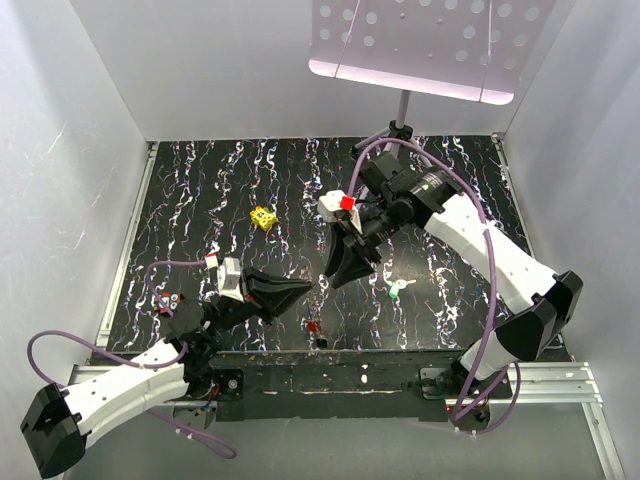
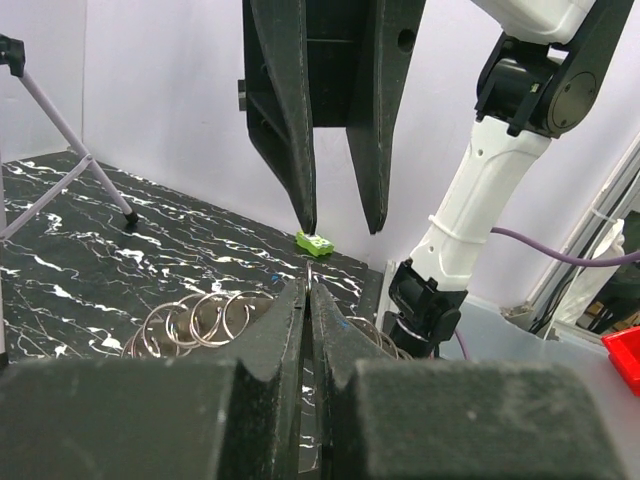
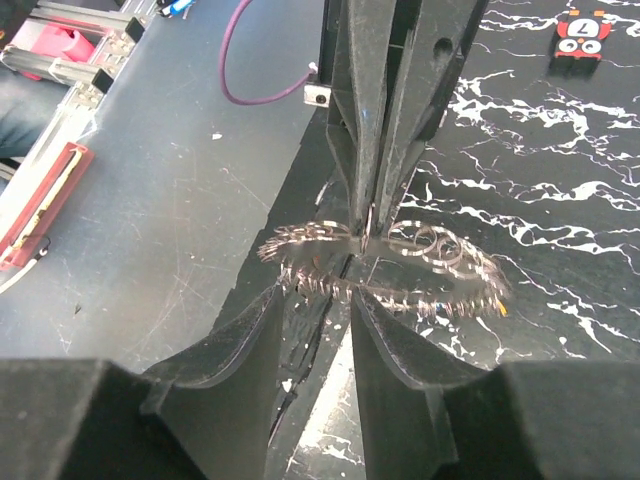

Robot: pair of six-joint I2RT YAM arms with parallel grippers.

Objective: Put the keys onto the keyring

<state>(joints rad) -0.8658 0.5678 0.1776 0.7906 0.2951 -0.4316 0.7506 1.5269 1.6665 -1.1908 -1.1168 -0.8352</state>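
Left arm's black two-finger gripper [image 1: 306,288] reaches toward centre, jaws pinched on the thin silvery wire keyring [image 3: 432,243]. Right arm's black two-finger gripper [image 1: 337,279] points down opposite, jaws parted.

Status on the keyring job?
Left pincer shut on keyring. Right pincer open, poised over it. Green key lies loose, unthreaded. No obstruction seen.

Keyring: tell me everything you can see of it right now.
The keyring looks like a bunch of thin silvery wire rings, overlapping in a curved row. The left gripper is shut on a ring near the middle. The open right gripper has its tips close by, not gripping. It is held clear of the table.
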